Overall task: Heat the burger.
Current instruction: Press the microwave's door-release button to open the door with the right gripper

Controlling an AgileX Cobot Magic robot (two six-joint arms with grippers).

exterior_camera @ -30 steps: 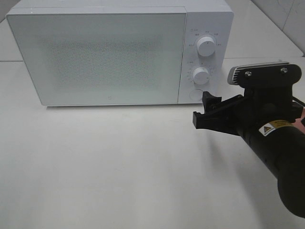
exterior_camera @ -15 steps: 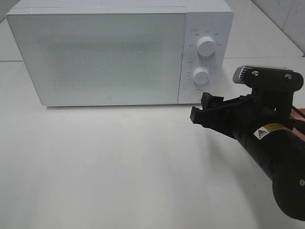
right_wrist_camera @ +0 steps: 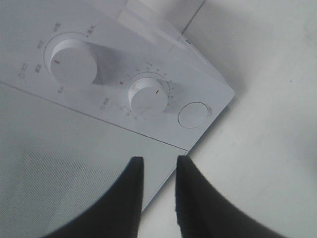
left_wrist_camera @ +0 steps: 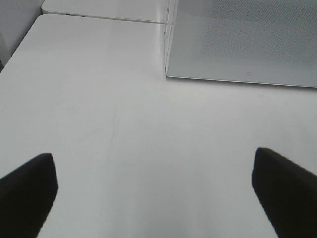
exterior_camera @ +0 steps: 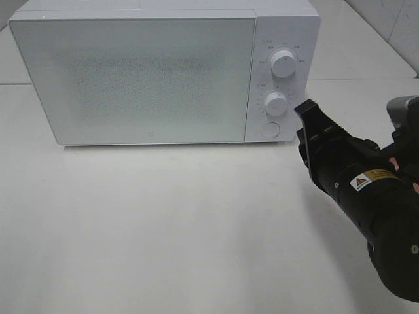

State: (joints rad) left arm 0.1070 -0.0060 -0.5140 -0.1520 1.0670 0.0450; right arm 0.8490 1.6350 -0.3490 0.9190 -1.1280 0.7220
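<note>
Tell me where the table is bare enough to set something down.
The table in front of the microwave door lies bare, from the door's left end across to the right gripper. Tight only by the dials, where that gripper sits.

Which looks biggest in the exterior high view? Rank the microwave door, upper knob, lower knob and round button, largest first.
1. microwave door
2. upper knob and lower knob: they look alike, so not ranked
3. round button, smallest

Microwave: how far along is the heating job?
Done: nothing visible; microwave door shut, no burger in view. In hand: right end effector, jaws narrowly apart and empty, points at the round button below the dials. Remaining: probably everything, door opening onward. Left end effector hangs open over the table.
</note>
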